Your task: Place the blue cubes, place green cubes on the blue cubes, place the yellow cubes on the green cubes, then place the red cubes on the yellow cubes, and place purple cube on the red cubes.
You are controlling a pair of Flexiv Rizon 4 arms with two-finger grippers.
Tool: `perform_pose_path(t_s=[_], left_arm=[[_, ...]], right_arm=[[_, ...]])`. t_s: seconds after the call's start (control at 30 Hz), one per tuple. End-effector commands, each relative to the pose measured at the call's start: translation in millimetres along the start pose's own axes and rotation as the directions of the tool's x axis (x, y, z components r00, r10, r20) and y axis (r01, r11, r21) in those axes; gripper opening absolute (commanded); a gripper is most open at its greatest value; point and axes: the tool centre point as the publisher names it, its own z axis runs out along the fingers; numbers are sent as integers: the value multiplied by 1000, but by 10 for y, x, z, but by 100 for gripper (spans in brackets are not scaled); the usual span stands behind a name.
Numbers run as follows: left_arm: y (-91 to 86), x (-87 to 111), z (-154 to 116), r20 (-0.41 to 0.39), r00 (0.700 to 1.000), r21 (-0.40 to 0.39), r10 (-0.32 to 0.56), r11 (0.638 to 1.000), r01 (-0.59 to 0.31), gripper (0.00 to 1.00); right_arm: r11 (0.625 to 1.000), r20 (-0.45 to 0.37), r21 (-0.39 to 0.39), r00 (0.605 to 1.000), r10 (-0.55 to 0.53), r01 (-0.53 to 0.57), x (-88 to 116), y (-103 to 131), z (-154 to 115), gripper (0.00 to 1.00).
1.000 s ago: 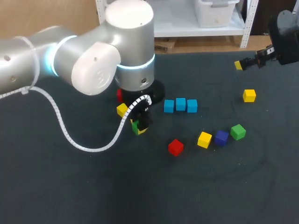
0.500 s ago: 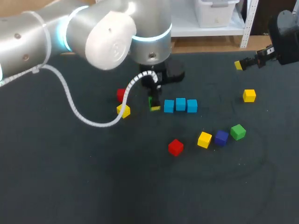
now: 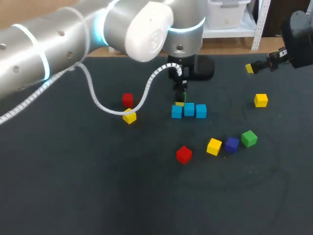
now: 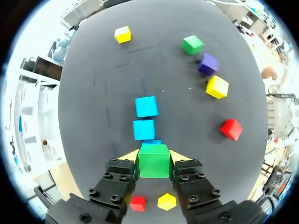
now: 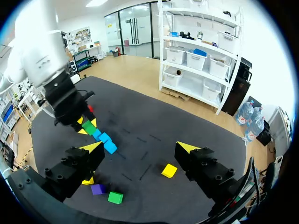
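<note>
Three blue cubes point(image 3: 189, 110) lie in a row mid-table. My left gripper point(image 3: 180, 99) hangs over the row's left end, shut on a green cube point(image 4: 153, 160) held between its yellow-tipped fingers. In the left wrist view the nearest blue cube point(image 4: 152, 141) only peeks out under the green one, and the other two blue cubes point(image 4: 143, 129) lie ahead. A second green cube point(image 3: 249, 138), a purple cube point(image 3: 232, 144) and a yellow cube point(image 3: 213, 146) sit together at the right. My right gripper point(image 3: 257, 66) is open at the far right edge, holding nothing.
A red cube point(image 3: 127, 99) and a yellow cube point(image 3: 129, 116) lie left of the blue row. Another red cube point(image 3: 184, 154) sits in front of the row. One more yellow cube point(image 3: 260, 100) lies at the far right, under my right gripper point(image 5: 140, 148).
My left arm has carried the green cube from beside the left yellow cube, up and to the right, to above the blue row's left end. The right arm has not moved.
</note>
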Motion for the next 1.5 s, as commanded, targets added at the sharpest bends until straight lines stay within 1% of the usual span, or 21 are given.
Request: perform_pose_path(t_s=[0.03, 0.2, 0.47, 0.57, 0.8, 1.0, 1.27, 1.43, 1.5], left_arm=[[146, -31, 60, -9, 1000, 54, -21, 998, 22, 0], [176, -20, 113, -5, 999, 63, -41, 997, 41, 0], [160, -69, 158, 0, 998, 71, -55, 996, 55, 0], [146, -78, 191, -3, 998, 76, -61, 995, 61, 4], [141, -67, 308, -12, 996, 90, -84, 992, 84, 5], [144, -55, 327, -7, 995, 90, -100, 991, 101, 2], [167, -12, 323, -2, 992, 83, -122, 989, 122, 1], [153, 3, 345, -4, 992, 86, -124, 989, 124, 1], [150, 6, 352, -4, 992, 88, -124, 988, 124, 4]], right_arm=[[1000, 2, 9, 1000, 1, -1, 7, 17, 0, 100], [1000, 2, 9, 1000, 1, -1, 7, 17, 0, 100], [1000, 2, 9, 1000, 1, -1, 7, 17, 0, 100], [1000, 2, 9, 1000, 1, -1, 7, 17, 0, 100], [1000, 2, 9, 1000, 1, -1, 7, 17, 0, 100], [1000, 2, 9, 1000, 1, -1, 7, 17, 0, 100], [1000, 2, 9, 1000, 1, -1, 7, 17, 0, 100], [1000, 2, 9, 1000, 1, -1, 7, 17, 0, 100], [1000, 2, 9, 1000, 1, -1, 7, 17, 0, 100]])
